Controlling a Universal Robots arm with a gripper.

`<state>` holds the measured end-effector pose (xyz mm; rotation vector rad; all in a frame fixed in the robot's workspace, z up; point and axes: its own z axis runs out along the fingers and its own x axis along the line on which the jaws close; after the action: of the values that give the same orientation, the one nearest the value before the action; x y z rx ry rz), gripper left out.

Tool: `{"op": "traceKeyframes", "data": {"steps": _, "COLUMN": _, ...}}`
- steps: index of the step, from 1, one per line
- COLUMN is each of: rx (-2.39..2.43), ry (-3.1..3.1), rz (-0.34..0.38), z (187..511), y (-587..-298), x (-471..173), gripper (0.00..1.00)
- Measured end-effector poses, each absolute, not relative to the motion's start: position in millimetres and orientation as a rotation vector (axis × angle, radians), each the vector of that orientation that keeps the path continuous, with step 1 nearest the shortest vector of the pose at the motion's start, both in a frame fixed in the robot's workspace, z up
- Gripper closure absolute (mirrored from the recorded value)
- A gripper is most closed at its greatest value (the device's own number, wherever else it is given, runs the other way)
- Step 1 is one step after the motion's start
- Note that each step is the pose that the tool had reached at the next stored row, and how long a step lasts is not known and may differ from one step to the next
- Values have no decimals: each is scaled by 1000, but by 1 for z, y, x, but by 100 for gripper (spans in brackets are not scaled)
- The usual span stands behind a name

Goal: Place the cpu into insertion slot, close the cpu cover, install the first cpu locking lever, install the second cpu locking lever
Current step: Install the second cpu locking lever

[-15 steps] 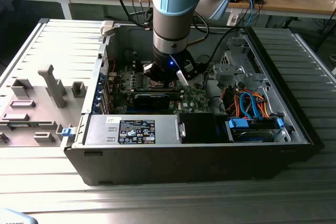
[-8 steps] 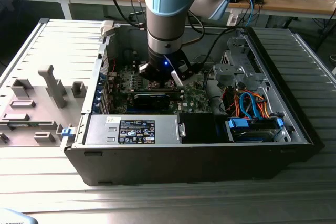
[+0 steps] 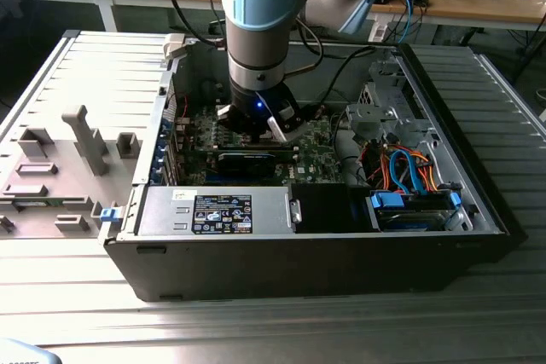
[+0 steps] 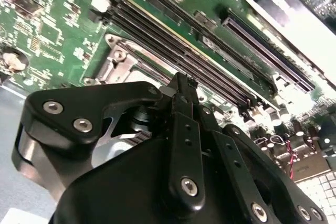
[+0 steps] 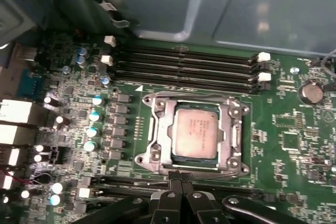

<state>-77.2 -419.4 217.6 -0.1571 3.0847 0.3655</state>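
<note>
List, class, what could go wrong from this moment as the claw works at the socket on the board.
1. The claw sits at the edge of the cover, close to the memory slots; a sideways slip could strike them.
2. The cpu lies in the socket under the cover; uneven pressing might shift it.

You had an open computer case [image 3: 478, 202] lying on the surface [image 3: 256, 330]. Inside, a green motherboard [image 5: 294, 140] carried black memory slots [image 5: 184, 66] and a coin battery [image 5: 311, 93]; orange and blue cables [image 3: 408, 168] sat at the exterior view's right.
</note>
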Motion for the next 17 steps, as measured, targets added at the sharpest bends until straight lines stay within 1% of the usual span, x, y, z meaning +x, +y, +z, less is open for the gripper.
{"op": "traceKeyframes", "data": {"steps": 12, "rx": -171, "ry": 3083, "rz": 378, "z": 207, "y": -419, "x": -106, "gripper": 89}}
{"op": "traceKeyframes", "data": {"steps": 17, "rx": -188, "ry": 3083, "rz": 384, "z": 203, "y": -419, "x": -109, "gripper": 89}}
